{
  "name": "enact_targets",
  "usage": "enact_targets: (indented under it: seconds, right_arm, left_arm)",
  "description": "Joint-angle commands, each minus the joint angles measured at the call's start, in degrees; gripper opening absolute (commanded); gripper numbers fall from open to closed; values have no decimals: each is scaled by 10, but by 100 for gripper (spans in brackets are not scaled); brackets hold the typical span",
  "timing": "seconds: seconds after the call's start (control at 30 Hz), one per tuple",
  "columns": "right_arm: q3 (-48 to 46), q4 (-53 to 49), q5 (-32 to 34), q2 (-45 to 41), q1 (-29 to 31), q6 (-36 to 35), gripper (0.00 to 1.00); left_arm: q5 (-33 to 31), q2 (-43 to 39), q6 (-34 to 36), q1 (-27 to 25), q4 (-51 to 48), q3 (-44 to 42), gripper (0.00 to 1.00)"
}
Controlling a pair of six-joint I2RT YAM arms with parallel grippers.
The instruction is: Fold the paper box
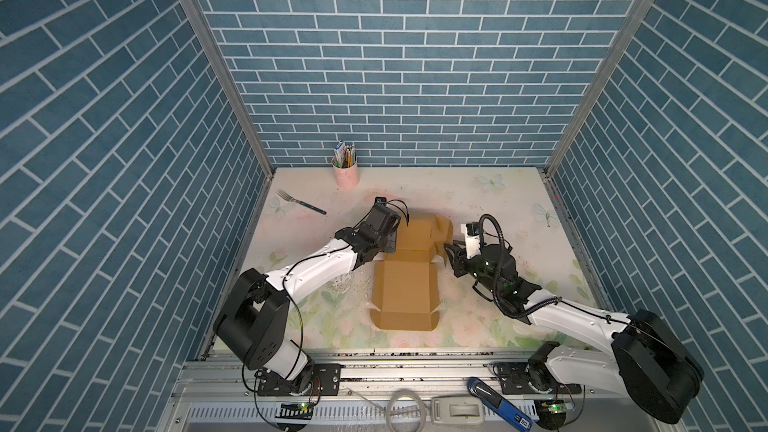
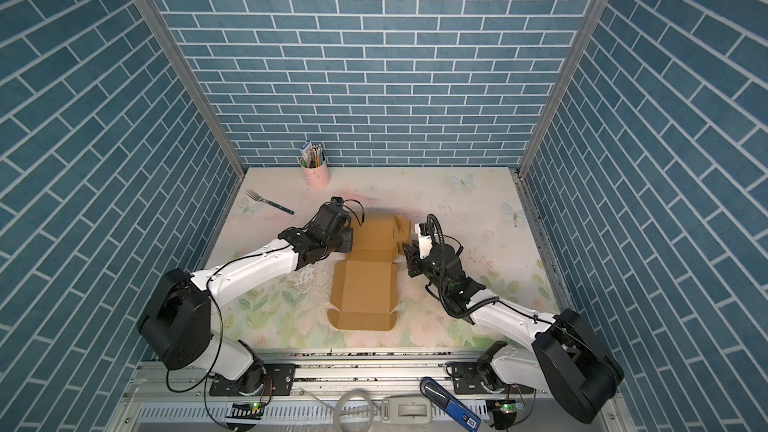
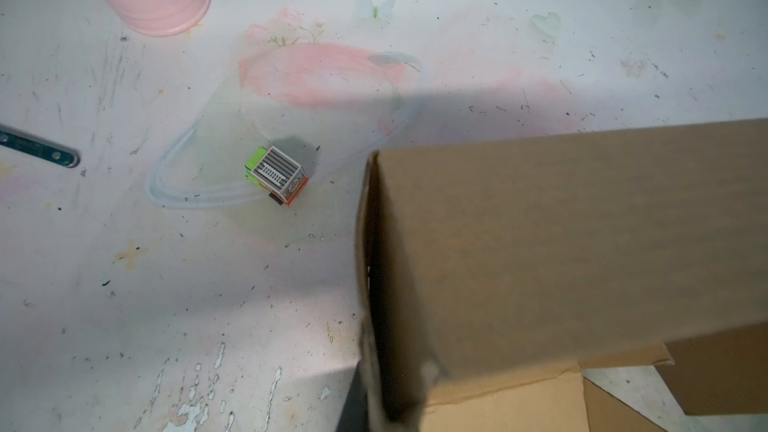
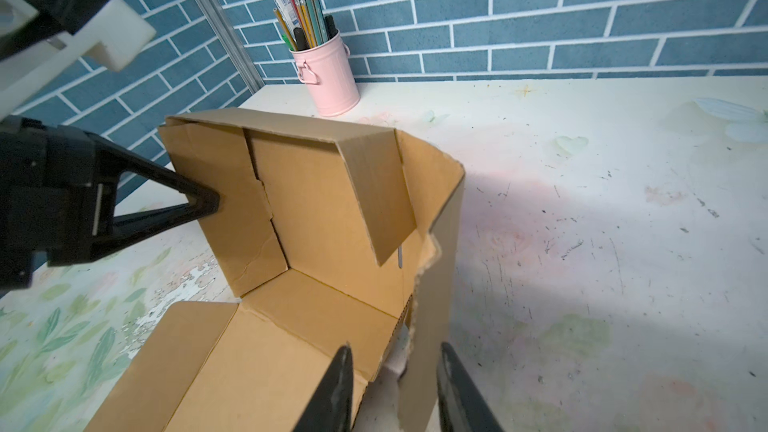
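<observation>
Blue brick walls (image 1: 415, 56) enclose the flowered table (image 1: 519, 201), where the left gripper (image 4: 214, 201), closed, grips the raised left flap (image 4: 208, 151). This is probably to keep the rear half of the paper box (image 1: 405, 288) upright at the table's middle, while the right gripper (image 4: 395, 349) stands open around the right flap (image 4: 440, 251). The right wrist view shows the 2 grippers at the flaps; only the left wrist view shows a small green cube (image 3: 276, 174) beside the box.
</observation>
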Motion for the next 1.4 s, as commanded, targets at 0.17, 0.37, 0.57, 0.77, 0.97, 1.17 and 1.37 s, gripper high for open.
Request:
enact_targets:
  seconds: [0.17,0.37,0.57,0.77,0.97,1.17,1.37]
  right_arm:
    - [-17,-22,-17,-53,-10,-39,35]
    - [8,-14,-48,-51,-41,-70,35]
    - [63,42,-71,21,-82,-77,35]
    - [73,78,-133,76,-147,-38,36]
    - [48,124,-215,131,-180,-10,37]
    - [68,165,-275,206,-189,5,37]
    - [111,193,-314,276,-190,14,37]
  left_arm:
    - [24,-6,27,22,-32,23,7]
    - [49,-1,36,35,-11,28,7]
    - [42,-2,45,35,-12,37,6]
    - [78,13,19,76,-24,56,6]
    - [94,21,13,96,-37,70,6]
    - [104,31,11,96,-38,74,6]
    - [112,28,10,96,-35,73,6]
